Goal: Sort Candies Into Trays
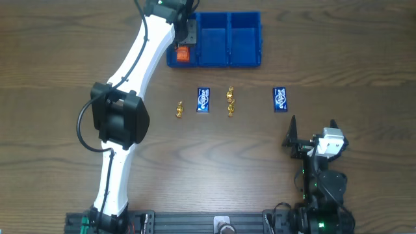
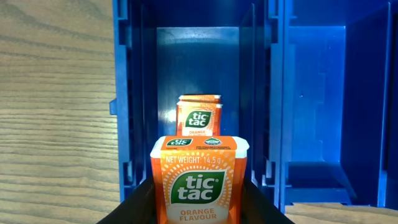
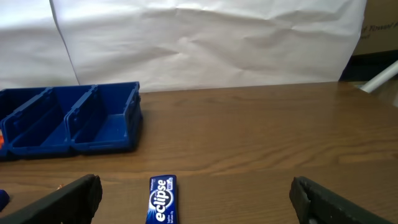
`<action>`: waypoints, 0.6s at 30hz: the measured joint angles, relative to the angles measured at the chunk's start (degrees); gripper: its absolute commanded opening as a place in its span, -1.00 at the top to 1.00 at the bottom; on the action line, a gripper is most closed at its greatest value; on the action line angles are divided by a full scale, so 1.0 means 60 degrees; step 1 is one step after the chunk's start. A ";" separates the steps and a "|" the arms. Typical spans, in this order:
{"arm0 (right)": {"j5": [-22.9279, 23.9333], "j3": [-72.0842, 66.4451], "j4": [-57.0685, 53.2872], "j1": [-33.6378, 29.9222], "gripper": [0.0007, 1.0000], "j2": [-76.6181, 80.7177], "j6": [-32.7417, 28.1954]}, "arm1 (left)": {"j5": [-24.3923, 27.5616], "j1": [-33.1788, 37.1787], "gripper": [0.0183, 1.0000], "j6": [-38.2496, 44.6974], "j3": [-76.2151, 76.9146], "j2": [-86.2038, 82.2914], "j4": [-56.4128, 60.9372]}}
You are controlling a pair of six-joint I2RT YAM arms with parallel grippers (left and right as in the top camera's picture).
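Note:
My left gripper (image 2: 199,210) is shut on an orange mint box (image 2: 198,180), held over the left compartment of the blue three-part tray (image 2: 273,93). A second orange mint box (image 2: 199,115) stands inside that compartment. From above, the left gripper (image 1: 185,34) hangs at the tray's (image 1: 229,32) left end, with orange (image 1: 183,54) showing under it. Two blue gum packs (image 1: 203,99) (image 1: 280,99) and three gold-wrapped candies (image 1: 179,109) (image 1: 230,95) (image 1: 231,109) lie on the table. My right gripper (image 1: 312,133) is open near the right gum pack (image 3: 161,199).
The tray's middle and right compartments (image 1: 246,39) hold nothing. The wooden table (image 1: 58,78) stretches bare to the left and right of the candy row. A white sheet (image 3: 205,43) hangs behind the table's far edge, with a cardboard box (image 3: 379,28) at the side.

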 measured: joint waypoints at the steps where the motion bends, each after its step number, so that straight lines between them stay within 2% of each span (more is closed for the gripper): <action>1: 0.0000 0.0000 0.0000 0.0000 -1.00 0.0000 0.0000 | -0.0004 0.0018 0.52 0.0000 0.0000 0.0000 0.0000; 9: 0.0000 0.0000 0.0004 0.0000 -1.00 0.0000 0.0000 | -0.0004 0.0084 0.38 0.0000 0.0000 0.0000 0.0055; 11: 0.0000 0.0000 0.0000 0.0000 -1.00 0.0000 0.0000 | -0.0004 0.0087 0.21 -0.0004 0.0000 0.0000 0.0153; 16: 0.0000 0.0000 0.0000 0.0000 -1.00 0.0000 0.0000 | 0.0004 0.0084 -0.78 -0.0047 0.0000 0.0000 0.0149; 18: 0.0000 0.0000 0.0000 0.0000 -1.00 0.0000 0.0000 | -0.0004 0.0087 -0.91 -0.0073 0.0000 0.0000 0.0149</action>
